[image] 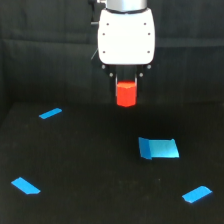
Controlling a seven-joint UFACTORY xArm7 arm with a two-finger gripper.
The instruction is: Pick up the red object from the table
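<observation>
The red object (126, 94) is a small red-orange hexagonal block hanging in the air above the black table (90, 160), in front of the dark backdrop. My gripper (126, 90) comes down from its white housing (125, 37) at the top centre and is shut on the block, whose upper part sits between the short dark fingers. The block's lower half shows below the fingers and touches nothing underneath.
Blue tape pieces mark the table: a strip (50, 113) at the exterior view's left, a larger folded patch (159, 148) right of centre, one piece (25, 185) at the lower left and one (196, 194) at the lower right. A black curtain (40, 50) closes off the back.
</observation>
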